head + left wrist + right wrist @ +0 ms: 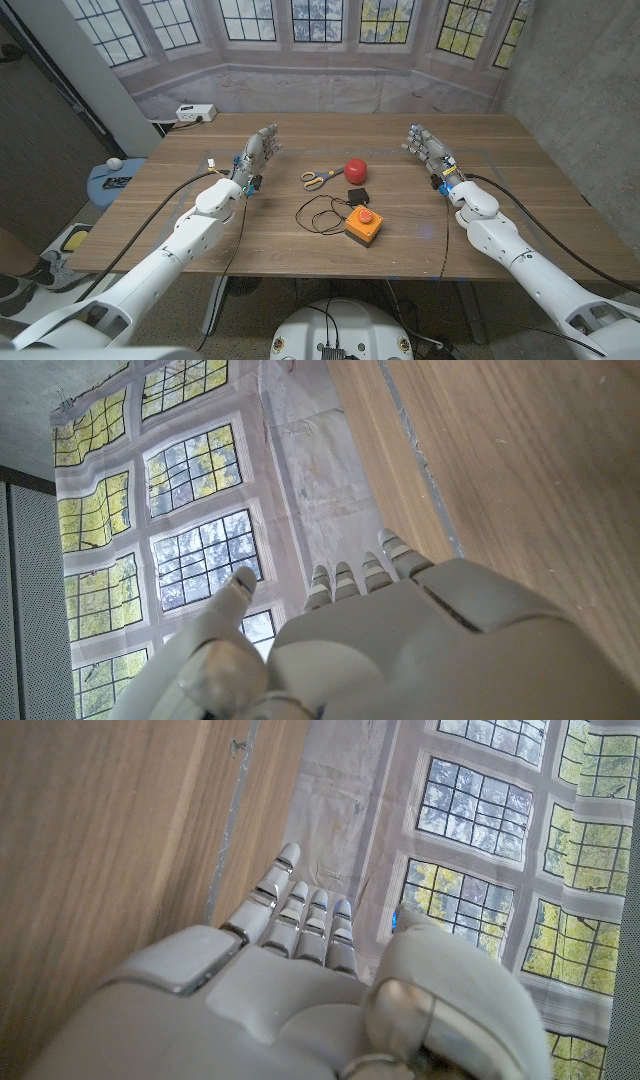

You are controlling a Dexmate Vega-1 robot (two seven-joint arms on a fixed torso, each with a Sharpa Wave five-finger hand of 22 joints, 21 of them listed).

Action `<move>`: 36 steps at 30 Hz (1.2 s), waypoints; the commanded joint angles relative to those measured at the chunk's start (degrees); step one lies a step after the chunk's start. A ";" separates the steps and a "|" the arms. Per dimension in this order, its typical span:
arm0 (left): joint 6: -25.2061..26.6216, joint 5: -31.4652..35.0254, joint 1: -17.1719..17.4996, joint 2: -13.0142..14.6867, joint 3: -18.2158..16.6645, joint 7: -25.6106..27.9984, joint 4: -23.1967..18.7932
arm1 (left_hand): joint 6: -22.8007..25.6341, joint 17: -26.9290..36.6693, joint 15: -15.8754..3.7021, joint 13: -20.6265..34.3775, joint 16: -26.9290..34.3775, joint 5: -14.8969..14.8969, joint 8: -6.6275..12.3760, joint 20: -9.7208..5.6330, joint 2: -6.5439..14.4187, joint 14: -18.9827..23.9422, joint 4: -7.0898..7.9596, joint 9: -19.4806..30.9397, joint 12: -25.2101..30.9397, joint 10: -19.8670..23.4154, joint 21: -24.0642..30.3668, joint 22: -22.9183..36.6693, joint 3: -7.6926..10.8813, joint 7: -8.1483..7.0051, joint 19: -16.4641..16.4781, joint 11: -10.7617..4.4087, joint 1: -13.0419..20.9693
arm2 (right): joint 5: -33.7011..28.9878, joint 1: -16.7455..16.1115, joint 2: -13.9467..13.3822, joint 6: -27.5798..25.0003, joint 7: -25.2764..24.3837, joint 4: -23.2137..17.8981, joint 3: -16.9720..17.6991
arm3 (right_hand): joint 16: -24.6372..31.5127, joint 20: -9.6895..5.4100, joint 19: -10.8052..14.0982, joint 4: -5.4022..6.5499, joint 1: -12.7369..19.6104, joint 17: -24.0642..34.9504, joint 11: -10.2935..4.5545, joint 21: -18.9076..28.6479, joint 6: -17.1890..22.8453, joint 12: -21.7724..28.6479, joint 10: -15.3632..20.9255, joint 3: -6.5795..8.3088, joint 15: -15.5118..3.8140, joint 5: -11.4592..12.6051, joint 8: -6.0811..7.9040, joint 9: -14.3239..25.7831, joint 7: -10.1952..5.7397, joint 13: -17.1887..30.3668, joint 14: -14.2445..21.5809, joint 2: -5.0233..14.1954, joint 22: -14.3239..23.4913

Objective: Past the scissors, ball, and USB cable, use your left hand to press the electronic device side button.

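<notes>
An orange box with a red round button (364,225) sits near the table's front middle. A black USB cable (322,212) coils to its left, ending at a small black block (357,195). Behind lie yellow-handled scissors (318,178) and a red ball (356,168). My left hand (255,156) stands at the left of the table, fingers stretched and apart, holding nothing, well left of the scissors. My right hand (426,148) stands likewise at the right, empty. The left wrist view shows the left hand's back (400,650) over bare wood, the right wrist view the right hand's back (270,990).
The wooden table (520,200) has a taped line near its edges. At its far left corner lies a white power strip (195,113). A blue object (112,178) sits on the floor at the left. A printed window backdrop (300,30) hangs behind.
</notes>
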 commanded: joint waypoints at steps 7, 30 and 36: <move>0.07 4.06 0.21 3.02 0.75 0.31 -4.65 | -0.62 0.15 1.02 0.19 -0.30 0.36 -0.02 0.92 0.10 -1.01 -0.82 0.09 -0.18 -0.95 -0.53 0.29 0.16 -0.76 -0.34 0.21 0.70 | -0.67 0.55 -0.78 -0.50 0.03 -0.51 -0.02 | 0.47 -0.60 0.29 -0.87 0.84 0.00 0.36 -0.47 0.51 0.39 -0.40 0.27 0.20 0.23 0.46 0.14 0.50 0.04 -0.26 0.01 0.06; 0.12 8.17 3.76 9.80 -0.36 -0.93 -14.53 | -0.76 0.18 0.95 0.19 -0.18 0.35 -0.02 1.10 0.02 -1.09 -1.28 0.11 -0.25 -0.91 -0.64 0.32 0.11 -0.86 -0.38 0.14 0.92 | -1.99 2.54 -0.96 -2.18 -0.32 -0.22 -1.00 | 0.78 -0.59 0.50 -1.81 1.13 -0.11 0.48 -1.16 0.47 0.44 -0.68 0.58 0.33 0.23 0.45 0.11 0.60 -0.02 -0.63 0.25 0.07; 0.65 9.34 4.36 12.11 -0.96 -1.66 -17.19 | -0.90 0.19 0.83 0.19 -0.16 0.35 -0.06 1.16 0.00 -1.10 -1.37 0.11 -0.24 -0.83 -0.67 0.32 0.09 -0.94 -0.42 0.01 0.95 | -2.00 2.89 -1.25 -2.22 0.03 -0.02 -0.89 | 0.84 -0.55 0.54 -2.01 1.14 -0.14 0.49 -1.30 0.42 0.40 -0.87 0.56 0.39 0.22 0.43 0.11 0.67 -0.03 -0.65 0.15 0.07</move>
